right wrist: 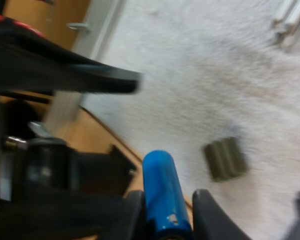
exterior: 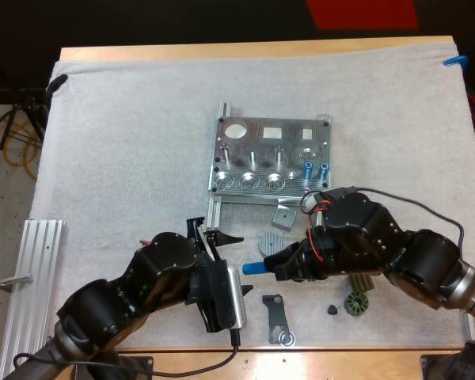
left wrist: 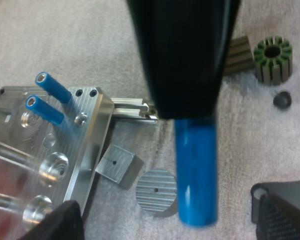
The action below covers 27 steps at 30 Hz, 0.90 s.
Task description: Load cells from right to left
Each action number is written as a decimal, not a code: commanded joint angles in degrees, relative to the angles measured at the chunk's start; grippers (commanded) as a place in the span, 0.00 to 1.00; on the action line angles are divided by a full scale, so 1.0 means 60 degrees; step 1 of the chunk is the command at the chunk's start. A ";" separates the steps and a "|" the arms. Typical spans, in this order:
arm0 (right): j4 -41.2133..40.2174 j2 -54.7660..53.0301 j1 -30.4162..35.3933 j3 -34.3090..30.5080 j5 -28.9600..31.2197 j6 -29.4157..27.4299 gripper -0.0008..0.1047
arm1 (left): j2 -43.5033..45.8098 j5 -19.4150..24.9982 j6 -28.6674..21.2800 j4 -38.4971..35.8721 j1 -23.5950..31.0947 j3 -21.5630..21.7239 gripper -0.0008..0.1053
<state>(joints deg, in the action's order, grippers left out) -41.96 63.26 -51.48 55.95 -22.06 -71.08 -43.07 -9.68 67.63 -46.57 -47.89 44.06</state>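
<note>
glossy blue cylinder (left wrist: 196, 170), machined (ribbed) metal fixture (exterior: 263, 144)

No writing, labels, brands or numbers can be read.

The ribbed silver metal fixture plate (exterior: 261, 144) bears only plain holes and cut-outs, with no lettering. The bright blue plastic cylinder (exterior: 253, 268), on the plate's near side, has a plain surface. The small dark green slotted ring (exterior: 357, 302), farther out on that same near side, carries no legible mark either.
</note>
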 commanded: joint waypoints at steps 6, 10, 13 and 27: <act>-0.1838 -0.0023 -0.0034 0.1244 0.1313 -0.2001 0.01 | 0.0609 0.0531 0.1786 -0.0418 -0.0021 0.0067 0.66; -0.2253 -0.0023 -0.0034 0.1575 0.1675 -0.2415 0.01 | 0.0736 0.1208 0.3351 -0.0397 -0.0021 0.0067 0.66; -0.2351 -0.0023 -0.0034 0.1597 0.1832 -0.2483 0.01 | 0.0732 0.1536 0.4486 -0.0397 -0.0021 0.0067 0.66; -0.4027 0.1252 -0.0034 0.3203 0.2890 -0.4527 0.01 | 0.0732 0.1934 0.6497 -0.0404 -0.0021 0.0067 0.66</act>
<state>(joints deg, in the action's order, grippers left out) -65.11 69.99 -51.48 73.29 -5.67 -96.01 -38.98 0.46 105.76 -49.22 -47.89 44.06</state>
